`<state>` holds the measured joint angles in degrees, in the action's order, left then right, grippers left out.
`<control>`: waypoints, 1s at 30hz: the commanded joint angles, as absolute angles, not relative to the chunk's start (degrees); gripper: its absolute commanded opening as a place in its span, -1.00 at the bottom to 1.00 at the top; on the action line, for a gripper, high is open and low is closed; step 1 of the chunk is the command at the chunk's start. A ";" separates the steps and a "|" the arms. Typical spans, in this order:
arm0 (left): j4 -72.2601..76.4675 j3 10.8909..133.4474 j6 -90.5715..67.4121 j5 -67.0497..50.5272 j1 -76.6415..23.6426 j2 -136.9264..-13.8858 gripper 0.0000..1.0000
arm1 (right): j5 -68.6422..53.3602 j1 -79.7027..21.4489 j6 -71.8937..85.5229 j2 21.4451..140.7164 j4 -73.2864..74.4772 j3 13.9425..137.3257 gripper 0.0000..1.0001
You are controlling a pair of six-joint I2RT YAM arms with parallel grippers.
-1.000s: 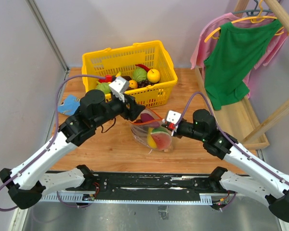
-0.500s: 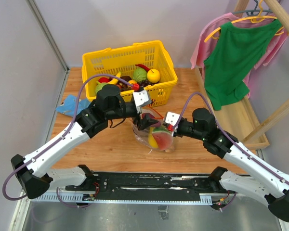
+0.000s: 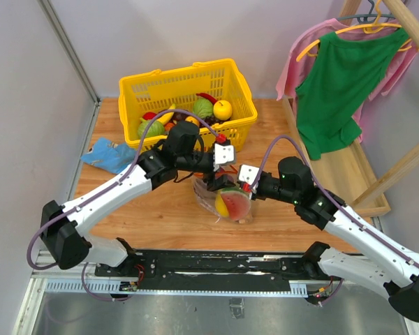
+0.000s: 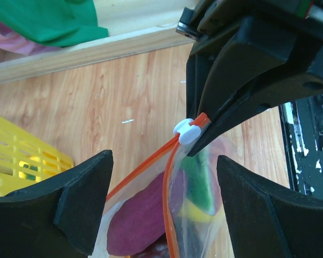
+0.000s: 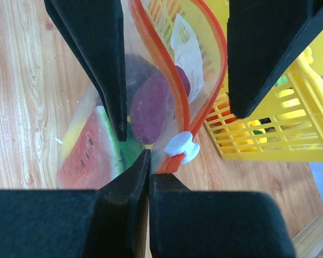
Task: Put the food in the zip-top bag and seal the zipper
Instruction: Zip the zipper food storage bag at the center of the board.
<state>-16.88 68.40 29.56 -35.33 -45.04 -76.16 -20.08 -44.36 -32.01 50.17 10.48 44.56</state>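
Note:
The zip-top bag (image 3: 229, 204) stands on the table with its mouth open. Inside it are the watermelon slice (image 5: 89, 150), the dark purple piece (image 4: 139, 216) and the yellow fruit (image 4: 198, 213). My right gripper (image 5: 149, 157) is shut on the bag's edge at the end of the red-orange zipper (image 4: 145, 164), right beside the white slider (image 5: 181, 146). My left gripper (image 4: 163, 162) is open, one finger on each side of the bag's mouth, close to the slider (image 4: 187, 130). In the top view the left gripper (image 3: 220, 178) and the right gripper (image 3: 245, 183) meet over the bag.
The yellow lattice basket (image 3: 227, 132) with the cabbage and other toy food stands just behind the bag. A blue cloth (image 3: 105, 155) lies at the left. A wooden rack (image 3: 335, 174) with hanging clothes stands at the right.
My left arm has swung right and forward, and its gripper now sits over the bag's mouth near the slider. The right gripper and the bag have stayed put.

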 commanded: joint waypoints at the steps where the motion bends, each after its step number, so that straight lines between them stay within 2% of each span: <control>1: -18.29 71.65 33.30 -37.92 -45.00 -77.88 0.61 | -20.96 -43.41 -34.54 49.46 10.32 47.49 -0.99; 5: -19.41 72.98 33.95 -38.45 -45.00 -79.68 0.45 | -20.53 -43.41 -35.20 49.40 10.81 47.73 -0.99; 12: -20.82 73.66 34.48 -38.09 -45.00 -80.22 -0.32 | -19.33 -43.37 -36.57 48.66 10.90 47.25 -0.99; 19: -21.83 72.12 33.32 -36.80 -45.00 -78.49 -0.78 | -20.05 -42.13 -35.83 48.38 9.48 46.63 -0.99; 23: -21.44 71.15 31.16 -36.71 -45.00 -77.27 -0.98 | -21.61 -40.57 -34.76 48.74 8.61 46.43 -0.99; 27: -19.74 70.00 27.51 -34.87 -45.00 -75.53 -0.99 | -24.94 -38.39 -32.10 49.66 7.75 46.44 -0.97; 30: -19.26 70.01 23.82 -32.84 -45.13 -74.63 -1.00 | -27.55 -37.88 -30.55 50.20 7.26 46.80 -0.73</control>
<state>-20.75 70.28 28.99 -35.40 -45.08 -77.23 -23.66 -39.42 -33.34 49.82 9.87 45.19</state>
